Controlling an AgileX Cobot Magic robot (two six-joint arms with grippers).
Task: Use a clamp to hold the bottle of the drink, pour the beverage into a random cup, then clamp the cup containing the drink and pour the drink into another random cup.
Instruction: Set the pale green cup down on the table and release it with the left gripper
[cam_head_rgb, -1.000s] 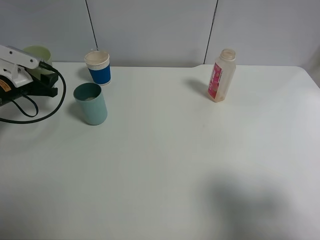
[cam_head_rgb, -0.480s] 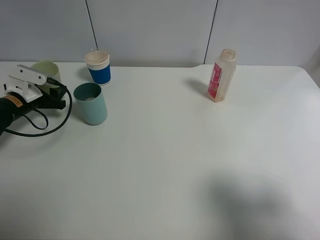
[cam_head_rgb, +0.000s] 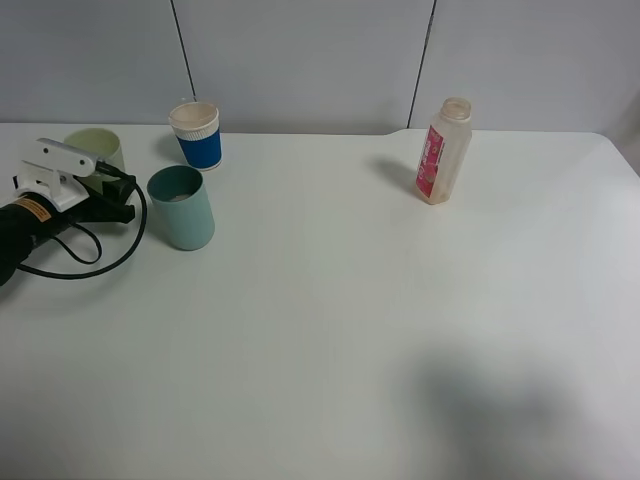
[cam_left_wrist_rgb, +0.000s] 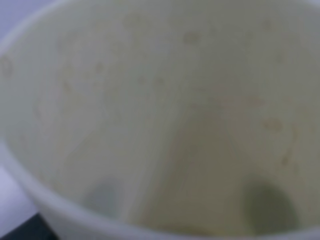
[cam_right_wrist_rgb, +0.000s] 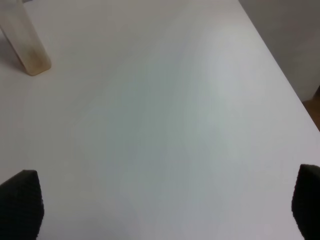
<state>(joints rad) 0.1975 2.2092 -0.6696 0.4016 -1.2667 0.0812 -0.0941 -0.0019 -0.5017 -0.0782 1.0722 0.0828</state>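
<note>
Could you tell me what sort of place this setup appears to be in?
Probably a lab or office test bench: a plain white table against grey wall panels, holding only three cups, a drink bottle and a cabled robot gripper.

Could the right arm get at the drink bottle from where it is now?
Probably yes. The bottle stands upright and alone on the right of the table, bare surface all round it. The right end effector is open, with only clear tabletop between it and the bottle.
</note>
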